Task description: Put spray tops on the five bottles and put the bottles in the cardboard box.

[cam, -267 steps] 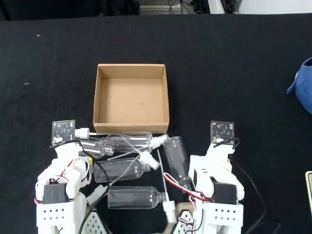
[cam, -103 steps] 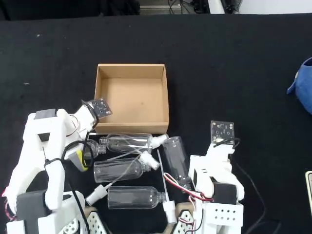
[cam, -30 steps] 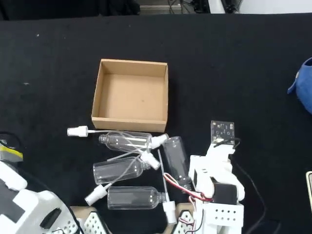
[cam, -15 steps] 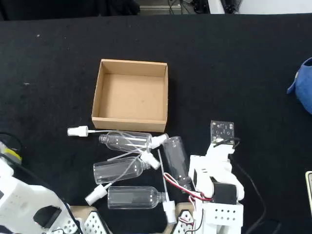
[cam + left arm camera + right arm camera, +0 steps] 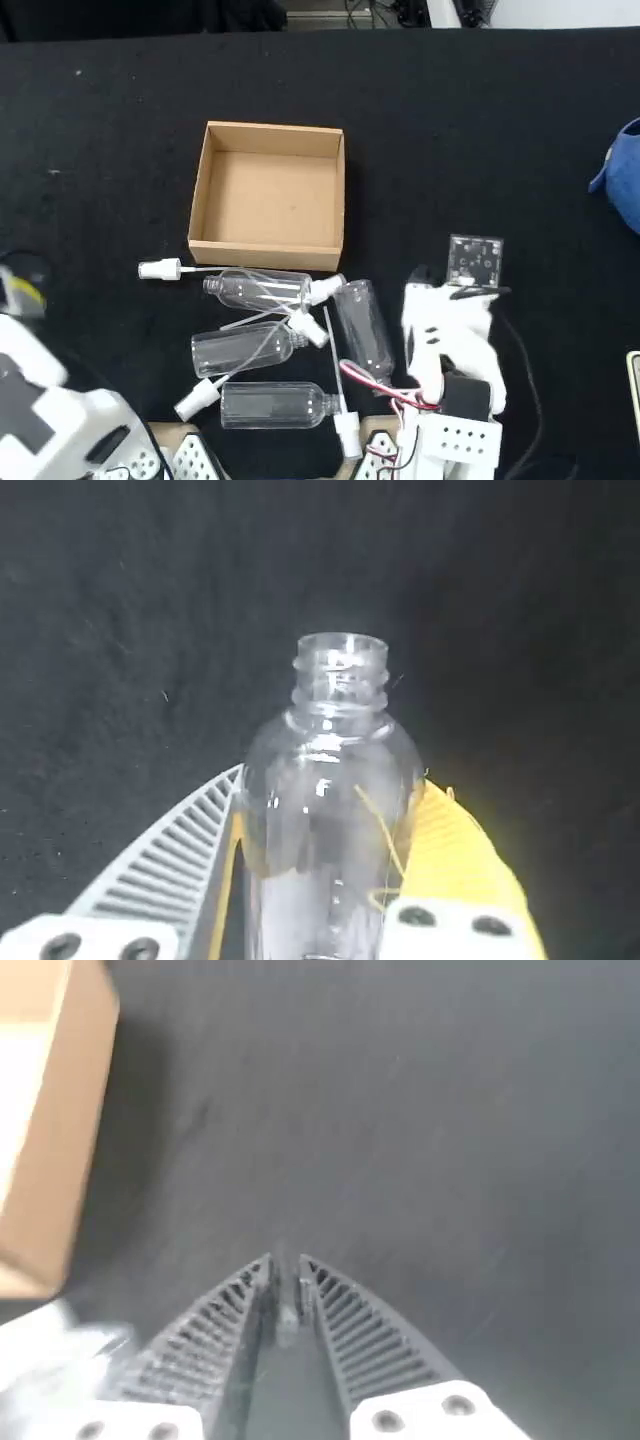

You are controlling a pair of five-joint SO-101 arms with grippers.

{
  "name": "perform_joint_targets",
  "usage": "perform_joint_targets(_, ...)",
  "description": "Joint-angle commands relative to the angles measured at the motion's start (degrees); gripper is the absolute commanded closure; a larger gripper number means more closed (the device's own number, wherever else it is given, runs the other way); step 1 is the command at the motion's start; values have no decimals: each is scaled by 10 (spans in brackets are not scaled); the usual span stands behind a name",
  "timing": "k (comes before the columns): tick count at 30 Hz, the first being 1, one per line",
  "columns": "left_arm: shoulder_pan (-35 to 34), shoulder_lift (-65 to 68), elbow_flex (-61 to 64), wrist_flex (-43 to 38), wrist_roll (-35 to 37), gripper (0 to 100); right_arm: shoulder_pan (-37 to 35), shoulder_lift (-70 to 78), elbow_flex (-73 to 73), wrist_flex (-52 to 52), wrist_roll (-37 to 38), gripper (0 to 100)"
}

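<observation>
Capping step: left pincer [image 5: 333, 790] grips an uncapped bottle [image 5: 338, 710] over bare surface [image 5: 500, 150], right pincer [image 5: 285, 1260] closed and empty; next, I'd say right fetches the spray top [image 5: 160, 269] near the cardboard box [image 5: 265, 256].

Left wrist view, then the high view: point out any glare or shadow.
Left wrist view: small bright glints on the neck and shoulder of the bottle held in the left tool, against dark black cloth. High view: pale reflections streak the lying bottles; no hard shadow inside the cardboard box.
</observation>
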Motion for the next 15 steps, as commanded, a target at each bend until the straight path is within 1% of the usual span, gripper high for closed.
perform_joint_targets(1,82,-117,-17,6,152,966,9,-55,-17,-70,130,985)
perform_joint_targets(4,125,-142,-7,-28,209,967,-4,-54,-68,-33,122,986)
perform_joint_targets(7,151,-147,-5,-69,271,968,-7,-53,-141,16,122,986)
perform_joint_targets(10,181,-142,-5,-94,338,968,-8,-51,-202,39,122,986)
perform_joint_targets(13,202,-127,-4,-112,378,968,-39,-21,-255,57,122,986)
perform_joint_targets(15,204,-113,-4,-123,394,968,-67,22,-286,60,122,986)
